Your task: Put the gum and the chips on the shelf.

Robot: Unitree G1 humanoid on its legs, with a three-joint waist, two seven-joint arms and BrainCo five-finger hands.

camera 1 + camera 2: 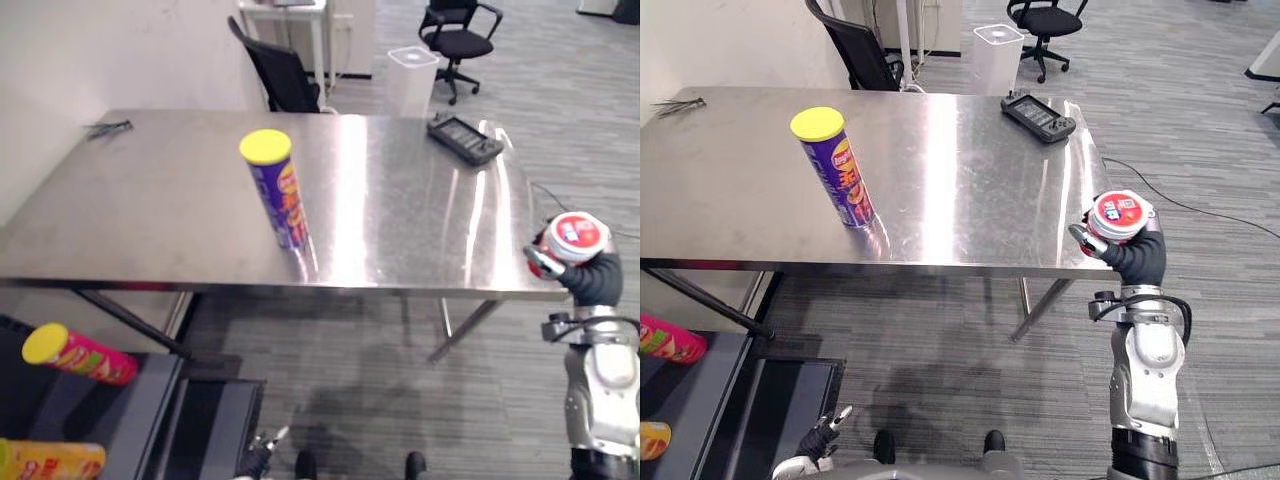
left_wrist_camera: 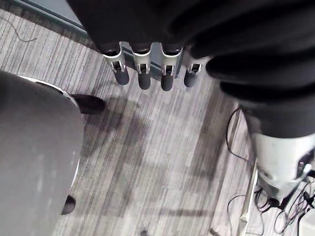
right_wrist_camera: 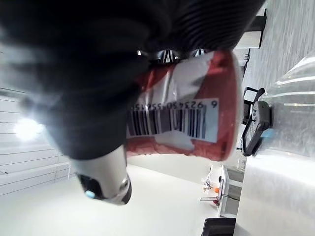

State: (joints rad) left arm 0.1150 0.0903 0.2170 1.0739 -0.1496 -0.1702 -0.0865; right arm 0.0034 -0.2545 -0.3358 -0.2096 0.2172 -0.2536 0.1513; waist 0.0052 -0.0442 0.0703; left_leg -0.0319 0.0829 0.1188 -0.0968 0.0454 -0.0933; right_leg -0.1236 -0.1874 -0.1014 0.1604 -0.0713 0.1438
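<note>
Now the right hand [image 1: 1137,258] grips a round red-and-white gum tub [image 1: 1118,213] beside the edge of the steel table [image 1: 960,170]; shelving it probably follows.

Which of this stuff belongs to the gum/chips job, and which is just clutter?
Job:
gum tub, held in right robot hand
purple chips can, upright on table
shelf, lower left

Lying about:
black handheld device on table
white bin
black office chair
pink can on the shelf
</note>
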